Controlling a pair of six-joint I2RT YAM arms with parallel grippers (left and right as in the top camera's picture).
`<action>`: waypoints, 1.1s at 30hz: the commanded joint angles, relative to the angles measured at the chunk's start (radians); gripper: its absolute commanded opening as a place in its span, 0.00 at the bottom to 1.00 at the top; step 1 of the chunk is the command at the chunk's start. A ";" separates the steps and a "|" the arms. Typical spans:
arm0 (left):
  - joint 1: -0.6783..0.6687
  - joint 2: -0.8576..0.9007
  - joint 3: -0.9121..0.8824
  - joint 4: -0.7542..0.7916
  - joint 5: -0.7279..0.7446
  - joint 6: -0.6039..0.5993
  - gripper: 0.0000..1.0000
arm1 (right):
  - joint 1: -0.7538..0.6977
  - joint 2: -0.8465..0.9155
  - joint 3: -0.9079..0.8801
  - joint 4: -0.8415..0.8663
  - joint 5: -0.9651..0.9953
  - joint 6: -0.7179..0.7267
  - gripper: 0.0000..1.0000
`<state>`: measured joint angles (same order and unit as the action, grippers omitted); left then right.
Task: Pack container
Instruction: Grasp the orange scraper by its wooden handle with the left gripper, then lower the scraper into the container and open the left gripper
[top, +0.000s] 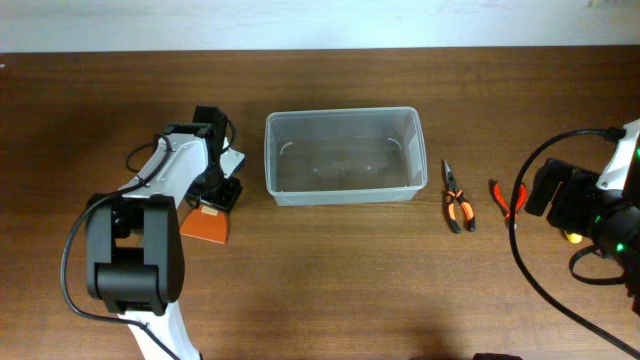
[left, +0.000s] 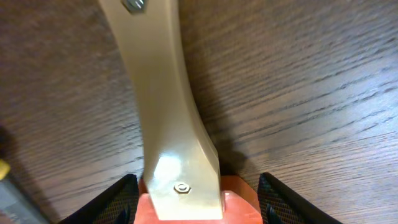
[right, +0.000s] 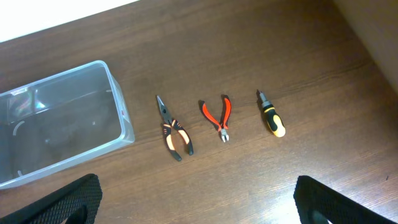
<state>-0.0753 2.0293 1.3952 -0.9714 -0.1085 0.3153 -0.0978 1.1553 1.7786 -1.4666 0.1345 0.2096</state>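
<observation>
The clear container (top: 340, 114) stands empty at the table's middle; its right end (right: 122, 121) also shows in the right wrist view. Left of it lies a tool with a pale handle and an orange blade. My left gripper (top: 222, 188) is low over that tool. In the left wrist view its fingers (left: 198, 190) stand open on either side of the orange blade (left: 239, 200), close to it, and the pale handle (left: 165, 93) runs away from them. My right gripper (right: 199, 186) hangs wide open above bare wood, holding nothing.
Right of the container lie black-and-orange long-nose pliers (right: 174, 134), red side cutters (right: 219, 117) and a stubby yellow-and-black screwdriver (right: 272, 119). In the overhead view the right arm (top: 565, 200) partly covers the cutters (top: 500, 195) and the screwdriver.
</observation>
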 joint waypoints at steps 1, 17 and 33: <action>0.011 0.020 -0.037 0.016 0.008 0.011 0.63 | -0.009 -0.002 0.006 -0.002 0.016 0.006 0.99; 0.019 0.020 0.009 -0.018 0.007 -0.011 0.02 | -0.009 -0.002 0.006 -0.005 0.016 0.006 0.99; -0.106 -0.010 0.867 -0.361 0.159 0.050 0.02 | -0.009 -0.002 0.006 -0.018 0.008 0.006 0.99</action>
<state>-0.1207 2.0514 2.1719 -1.3357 -0.0555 0.3199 -0.0978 1.1557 1.7786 -1.4834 0.1345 0.2096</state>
